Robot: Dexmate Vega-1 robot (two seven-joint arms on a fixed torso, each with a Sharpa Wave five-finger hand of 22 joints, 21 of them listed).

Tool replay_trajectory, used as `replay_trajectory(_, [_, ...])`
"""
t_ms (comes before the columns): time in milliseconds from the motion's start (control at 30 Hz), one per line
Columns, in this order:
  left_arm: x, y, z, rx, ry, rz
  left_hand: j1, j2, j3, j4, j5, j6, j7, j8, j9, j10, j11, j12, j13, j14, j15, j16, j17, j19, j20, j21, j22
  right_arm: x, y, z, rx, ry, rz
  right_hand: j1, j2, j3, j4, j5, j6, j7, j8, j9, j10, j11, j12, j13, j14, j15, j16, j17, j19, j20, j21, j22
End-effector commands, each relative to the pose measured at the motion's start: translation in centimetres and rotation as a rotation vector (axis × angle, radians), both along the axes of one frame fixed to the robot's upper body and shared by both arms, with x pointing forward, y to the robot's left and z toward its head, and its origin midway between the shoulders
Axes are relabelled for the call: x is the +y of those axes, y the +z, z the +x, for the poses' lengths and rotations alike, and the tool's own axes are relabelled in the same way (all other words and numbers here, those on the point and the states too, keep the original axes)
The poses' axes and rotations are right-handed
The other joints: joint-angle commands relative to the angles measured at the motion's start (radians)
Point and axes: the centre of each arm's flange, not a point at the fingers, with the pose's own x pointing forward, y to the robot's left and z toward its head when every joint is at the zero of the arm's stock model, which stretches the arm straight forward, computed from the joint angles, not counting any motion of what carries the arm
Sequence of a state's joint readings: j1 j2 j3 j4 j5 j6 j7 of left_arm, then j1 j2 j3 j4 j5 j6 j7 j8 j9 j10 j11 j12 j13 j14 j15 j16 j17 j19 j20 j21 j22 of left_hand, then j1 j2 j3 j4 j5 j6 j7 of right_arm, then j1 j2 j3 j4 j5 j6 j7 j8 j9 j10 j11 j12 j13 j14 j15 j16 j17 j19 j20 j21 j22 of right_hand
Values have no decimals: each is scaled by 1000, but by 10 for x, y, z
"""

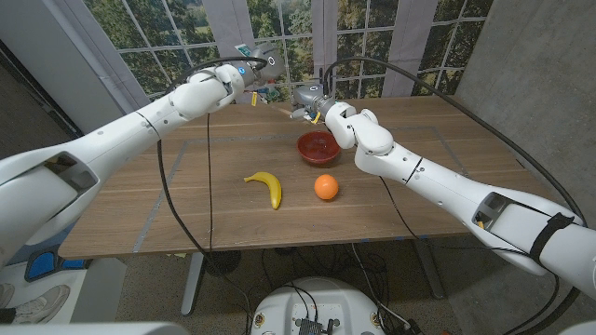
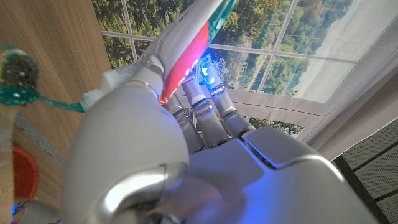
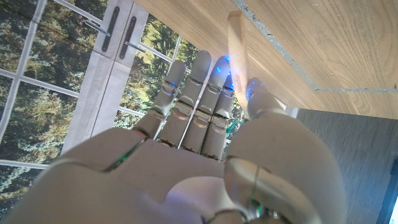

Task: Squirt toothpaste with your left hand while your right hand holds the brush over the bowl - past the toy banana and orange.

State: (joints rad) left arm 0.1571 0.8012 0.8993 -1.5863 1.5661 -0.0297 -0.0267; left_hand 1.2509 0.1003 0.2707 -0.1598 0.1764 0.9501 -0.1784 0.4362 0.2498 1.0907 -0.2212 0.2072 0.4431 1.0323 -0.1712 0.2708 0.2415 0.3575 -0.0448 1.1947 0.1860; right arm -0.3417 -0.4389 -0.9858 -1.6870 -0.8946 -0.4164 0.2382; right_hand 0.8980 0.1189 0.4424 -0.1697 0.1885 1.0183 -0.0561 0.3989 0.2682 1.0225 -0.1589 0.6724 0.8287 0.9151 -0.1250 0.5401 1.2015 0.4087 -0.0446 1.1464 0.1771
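My left hand [image 1: 253, 67] is raised at the table's far side and grips a white, red and green toothpaste tube [image 2: 186, 46]. My right hand [image 1: 315, 102] is raised just beside it and holds the toothbrush [image 1: 289, 107], whose head points toward the left hand. In the left wrist view the brush's pale neck and bristle head [image 2: 18, 70] lie close to the tube's white nozzle end [image 2: 115, 78]. The red bowl [image 1: 318, 146] stands on the table below and nearer than the right hand. In the right wrist view a pale handle [image 3: 238, 50] sticks out past the right hand [image 3: 199, 155].
A toy banana [image 1: 266, 185] and a toy orange [image 1: 325, 187] lie on the wooden table [image 1: 140, 200] nearer than the bowl. Black cables hang from both arms over the table. Windows stand behind the far edge.
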Motion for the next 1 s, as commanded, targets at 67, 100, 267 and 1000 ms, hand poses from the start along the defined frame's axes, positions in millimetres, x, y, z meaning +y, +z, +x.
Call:
replay_trajectory(67, [8, 3, -7, -13, -7, -67, 35, 36, 8, -5, -1, 2, 3, -1, 3, -4, 2, 4, 3, 6, -74, 4, 4, 3, -112, 10, -1, -6, 2, 15, 20, -60, 22, 22, 22, 66, 21, 2, 22, -14, -2, -1, 42, -39, -5, 5, 6, -91, 0, 1, 1, -75, 8, 2])
replay_trajectory(100, [8, 3, -7, -9, -9, -74, 35, 35, 8, -6, -1, 3, 4, -1, 3, -4, 2, 4, 3, 6, -74, 4, 4, 3, -111, 10, -1, -7, 2, 16, 22, -64, 25, 22, 22, 66, 21, 2, 23, -14, -2, -1, 43, -38, -6, 4, 6, -91, 0, 1, 2, -76, 8, 2])
replay_trajectory(267, [9, 2, -9, -5, -8, -102, 35, 33, 9, -7, 0, 3, 7, -2, 3, -4, 2, 4, 2, 6, -74, 4, 4, 3, -110, 13, -3, -10, 3, 18, 29, -75, 40, 21, 23, 66, 22, 1, 26, -14, -3, -2, 41, -39, -6, 6, 6, -90, 0, 1, 1, -75, 8, 2])
replay_trajectory(1000, [25, 0, -2, 29, -41, -413, 31, 32, 14, -6, 4, -3, 22, -10, 1, -15, 2, -2, -10, -2, -73, 2, 5, 4, -99, 20, -6, -9, -1, 1, 13, -50, 28, 22, 20, 66, 20, 0, 28, -14, -7, -7, 44, -36, -10, 3, 7, -91, 1, 2, 0, -74, 10, 2])
